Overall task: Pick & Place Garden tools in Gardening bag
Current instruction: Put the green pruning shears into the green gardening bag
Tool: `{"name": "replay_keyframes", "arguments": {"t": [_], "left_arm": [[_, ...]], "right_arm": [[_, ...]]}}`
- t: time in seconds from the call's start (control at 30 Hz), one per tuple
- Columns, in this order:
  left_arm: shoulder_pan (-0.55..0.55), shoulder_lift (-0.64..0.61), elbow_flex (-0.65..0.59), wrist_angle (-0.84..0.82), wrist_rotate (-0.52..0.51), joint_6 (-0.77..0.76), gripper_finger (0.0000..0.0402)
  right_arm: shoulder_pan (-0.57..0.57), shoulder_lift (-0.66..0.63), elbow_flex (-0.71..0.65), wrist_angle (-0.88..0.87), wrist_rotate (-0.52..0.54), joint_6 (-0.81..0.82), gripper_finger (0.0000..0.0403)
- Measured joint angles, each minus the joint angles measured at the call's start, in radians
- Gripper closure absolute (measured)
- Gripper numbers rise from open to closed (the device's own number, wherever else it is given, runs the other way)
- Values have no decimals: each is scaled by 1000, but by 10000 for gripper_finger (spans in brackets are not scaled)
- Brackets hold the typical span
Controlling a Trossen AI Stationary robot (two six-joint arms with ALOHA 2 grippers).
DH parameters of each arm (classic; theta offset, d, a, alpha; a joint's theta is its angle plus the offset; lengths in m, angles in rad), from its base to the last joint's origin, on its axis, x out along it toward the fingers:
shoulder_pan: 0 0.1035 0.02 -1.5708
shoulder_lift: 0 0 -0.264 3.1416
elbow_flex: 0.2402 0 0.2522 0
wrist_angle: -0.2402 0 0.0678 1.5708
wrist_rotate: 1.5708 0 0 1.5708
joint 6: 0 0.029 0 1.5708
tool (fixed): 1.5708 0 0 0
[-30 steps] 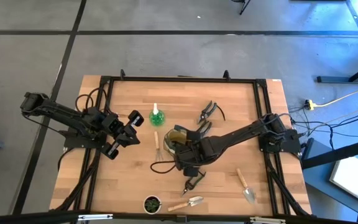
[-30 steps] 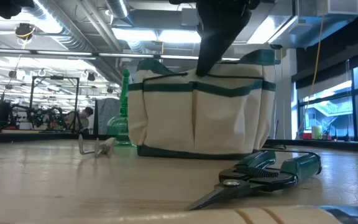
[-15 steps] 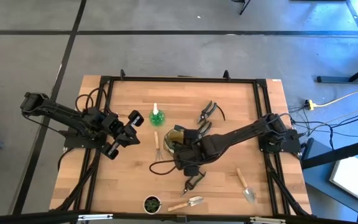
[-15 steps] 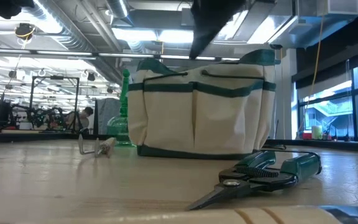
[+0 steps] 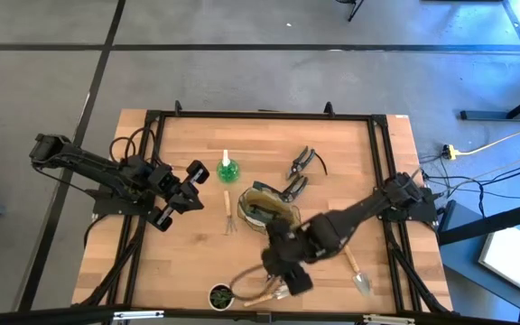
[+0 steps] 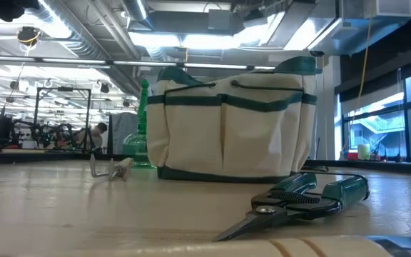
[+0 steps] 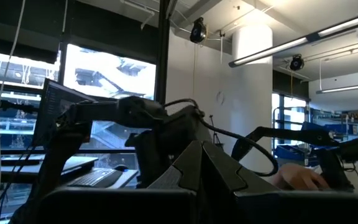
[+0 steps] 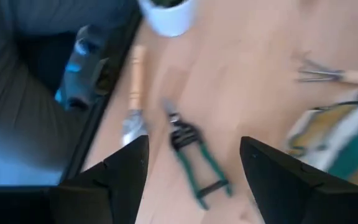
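The tan gardening bag [image 5: 264,208] [image 6: 230,121] stands upright mid-table. My right gripper [image 8: 193,142] [image 5: 287,273] hangs open above the green-handled pruners [image 8: 194,157] [image 6: 298,203], which lie flat near the front edge; the gripper touches nothing. A wooden-handled trowel [image 8: 134,93] [image 5: 273,293] lies beside them. The fork [image 5: 229,213] lies left of the bag. The green spray bottle [image 5: 227,168] stands behind it. Two black pruners [image 5: 301,162] [image 5: 294,187] lie just behind the bag, slightly to its right. Another trowel [image 5: 357,269] lies near right. My left gripper [image 5: 195,174] [image 7: 201,168] waits shut at the left, raised.
A small round pot with a plant [image 5: 221,295] [image 8: 166,12] stands at the near edge, close to the trowel. The table's black frame [image 5: 152,181] runs along the sides. Bare wood [image 5: 179,262] lies at the near left.
My right gripper has risen from the mouth of the bag, out of the low view. It has swung toward the table's near edge and turned, and now hangs over the green-handled pruners. The bag and the tools have stayed where they were.
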Motion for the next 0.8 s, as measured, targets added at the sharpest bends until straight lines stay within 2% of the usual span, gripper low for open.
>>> {"name": "replay_keyframes", "arguments": {"t": [0.23, 0.47, 0.63, 0.8], "left_arm": [[0, 0, 0, -3, -2, 1, 396], [0, 0, 0, -3, -11, 29, 396], [0, 0, 0, -3, -11, 29, 396], [0, 0, 0, -6, -10, 23, 396]], "right_arm": [[112, 2, -70, -17, 59, 43, 148], [135, 2, -175, 0, 228, 172, 148], [120, 2, -303, 4, 256, 184, 148], [87, 2, -388, 47, 228, 162, 148]]}}
